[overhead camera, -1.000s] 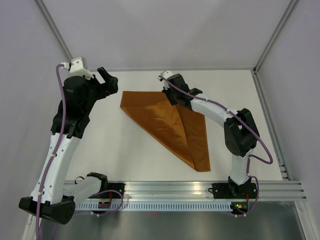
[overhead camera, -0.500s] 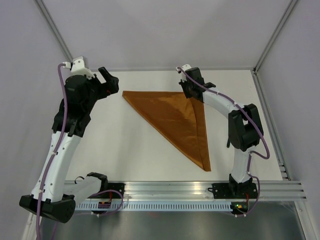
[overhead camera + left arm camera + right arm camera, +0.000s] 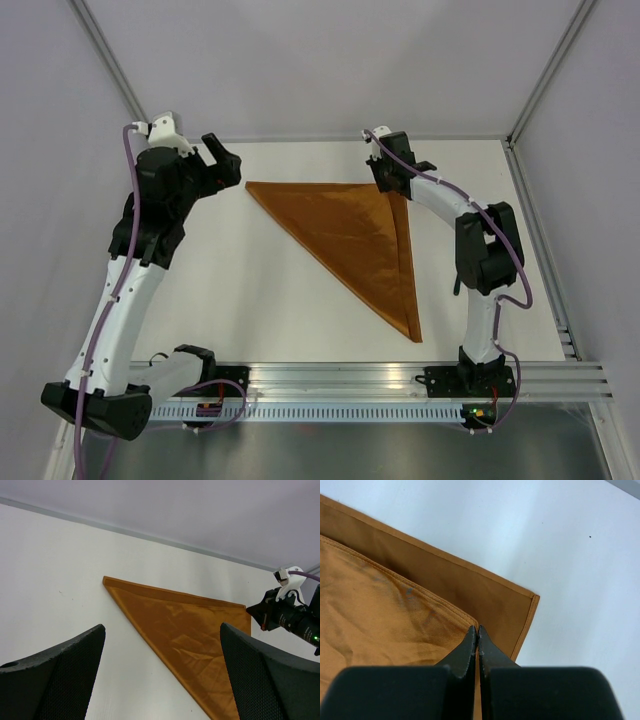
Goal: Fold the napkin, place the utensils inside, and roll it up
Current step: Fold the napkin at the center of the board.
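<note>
On the white table (image 3: 240,300), the napkin (image 3: 360,235) is lying folded into a triangle, its sharp near tip pointing toward the right arm's base and its long straight edge running diagonally from the far left corner to that tip. At the far right corner, the right claw (image 3: 477,632) is pinching the corner of the upper layer between closed fingers, that corner sitting slightly inside the lower layer's hem. At the far left, the left claw (image 3: 226,166) is hovering with its fingers spread wide, just beside the napkin's left corner and not touching the cloth.
</note>
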Tool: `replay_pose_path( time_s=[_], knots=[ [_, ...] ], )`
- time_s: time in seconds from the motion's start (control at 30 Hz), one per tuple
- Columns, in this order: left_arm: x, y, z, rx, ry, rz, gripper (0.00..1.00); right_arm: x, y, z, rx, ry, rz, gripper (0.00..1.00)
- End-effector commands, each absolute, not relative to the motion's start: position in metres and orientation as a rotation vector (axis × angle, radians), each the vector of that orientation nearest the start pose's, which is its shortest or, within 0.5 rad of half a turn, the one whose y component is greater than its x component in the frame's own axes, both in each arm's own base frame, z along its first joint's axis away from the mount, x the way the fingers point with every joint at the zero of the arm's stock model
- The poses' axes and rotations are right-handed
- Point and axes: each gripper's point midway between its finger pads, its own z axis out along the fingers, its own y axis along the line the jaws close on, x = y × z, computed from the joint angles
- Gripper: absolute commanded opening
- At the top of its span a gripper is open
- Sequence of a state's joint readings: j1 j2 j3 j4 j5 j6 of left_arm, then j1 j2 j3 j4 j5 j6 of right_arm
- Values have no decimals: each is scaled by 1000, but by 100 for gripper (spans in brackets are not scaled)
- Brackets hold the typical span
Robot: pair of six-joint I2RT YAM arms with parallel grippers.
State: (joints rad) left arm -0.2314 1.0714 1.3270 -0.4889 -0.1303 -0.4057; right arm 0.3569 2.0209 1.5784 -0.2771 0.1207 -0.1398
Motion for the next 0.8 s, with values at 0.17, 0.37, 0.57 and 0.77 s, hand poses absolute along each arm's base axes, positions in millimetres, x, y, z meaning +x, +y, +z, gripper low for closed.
replay_pose_path(
  time_s=[0.17, 0.37, 0.57, 0.77],
  knots=[
    [350, -77, 378, -258, 1763, -366, 100, 538, 154, 115, -474, 2194, -45, 0],
    [353, -79, 375, -255, 1772, -368, 100, 544, 147, 120, -446, 2191, -41, 0],
    [356, -80, 373, -257, 1776, -371, 100, 549, 139, 123, -428, 2189, -46, 0],
    [356, -80, 372, -257, 1779, -370, 100, 553, 132, 120, -417, 2194, -58, 0]
  ],
)
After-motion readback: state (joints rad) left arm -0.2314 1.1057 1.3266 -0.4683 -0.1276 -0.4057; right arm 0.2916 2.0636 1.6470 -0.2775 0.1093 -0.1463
